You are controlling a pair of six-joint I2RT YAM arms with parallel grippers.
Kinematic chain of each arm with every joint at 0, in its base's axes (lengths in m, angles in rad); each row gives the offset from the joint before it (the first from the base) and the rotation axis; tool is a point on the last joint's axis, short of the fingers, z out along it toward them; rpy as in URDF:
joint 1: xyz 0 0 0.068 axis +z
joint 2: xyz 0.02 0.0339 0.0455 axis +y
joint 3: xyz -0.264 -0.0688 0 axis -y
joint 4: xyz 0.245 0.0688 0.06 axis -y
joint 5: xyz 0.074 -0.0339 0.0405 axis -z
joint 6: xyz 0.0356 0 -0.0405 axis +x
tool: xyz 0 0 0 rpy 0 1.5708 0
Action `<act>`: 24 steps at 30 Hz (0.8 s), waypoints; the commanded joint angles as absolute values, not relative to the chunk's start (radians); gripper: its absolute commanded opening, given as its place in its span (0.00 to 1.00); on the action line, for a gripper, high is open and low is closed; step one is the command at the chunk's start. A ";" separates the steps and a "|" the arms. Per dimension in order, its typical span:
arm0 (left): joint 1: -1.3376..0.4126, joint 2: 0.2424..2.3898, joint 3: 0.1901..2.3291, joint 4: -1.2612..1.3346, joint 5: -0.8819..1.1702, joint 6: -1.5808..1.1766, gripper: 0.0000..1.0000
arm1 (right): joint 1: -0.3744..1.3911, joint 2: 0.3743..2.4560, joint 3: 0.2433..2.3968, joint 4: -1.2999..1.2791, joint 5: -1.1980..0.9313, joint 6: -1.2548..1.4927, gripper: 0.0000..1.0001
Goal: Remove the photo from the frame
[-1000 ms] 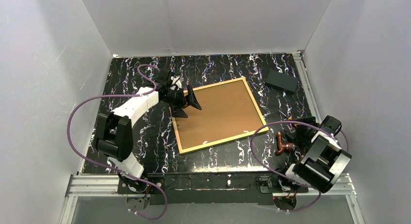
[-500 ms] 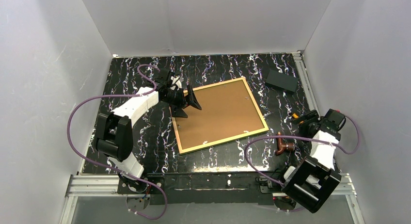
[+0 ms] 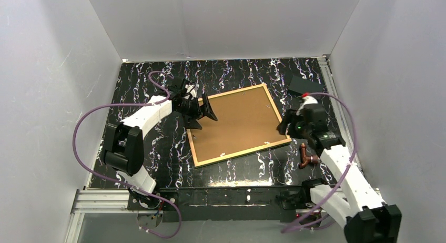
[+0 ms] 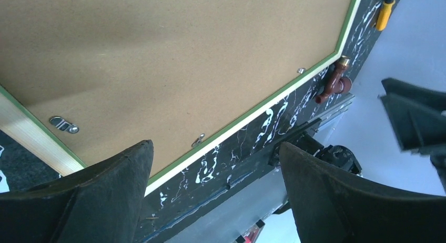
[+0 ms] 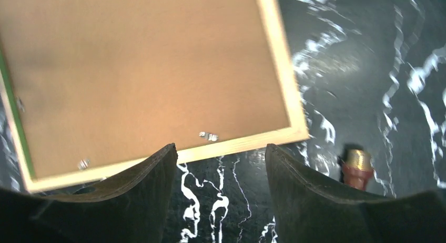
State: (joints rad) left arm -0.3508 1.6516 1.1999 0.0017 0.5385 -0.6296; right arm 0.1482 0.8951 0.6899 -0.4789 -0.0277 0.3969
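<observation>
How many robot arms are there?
2. The left white-and-black robot arm is at the left edge of the thin rectangular picture frame; the right white-and-black robot arm is by its right corner.

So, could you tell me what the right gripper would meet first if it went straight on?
Most likely the frame at its pale rim, or the table just short of it; the right gripper points there, but depth is unclear.

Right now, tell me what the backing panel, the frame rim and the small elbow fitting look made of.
The backing panel: brown fibreboard, matte, an even finely flecked surface with no grain.
The frame rim: pale bare wood by its look, with a green painted edge; plastic cannot be ruled out.
The elbow fitting: glossy copper-brown body with a brass-coloured end, probably metal, possibly plastic.
</observation>
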 commanded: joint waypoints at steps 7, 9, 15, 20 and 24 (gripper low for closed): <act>-0.335 1.539 1.233 -0.331 0.271 -0.685 0.93 | 0.866 1.157 0.815 -0.316 0.148 -0.031 0.60; -0.322 1.491 1.223 -0.415 0.185 -0.694 0.95 | 0.954 1.253 0.869 -0.328 0.190 -0.115 0.59; -0.227 1.306 1.081 -0.478 0.204 -0.750 0.98 | 1.055 1.497 1.080 -0.449 0.113 -0.223 0.57; -0.176 1.301 1.067 -0.519 0.375 -0.692 0.98 | 1.089 1.602 1.180 -0.536 -0.007 -0.288 0.56; -0.170 1.278 1.028 -0.497 0.399 -0.683 0.98 | 1.109 1.592 1.132 -0.517 -0.022 -0.295 0.60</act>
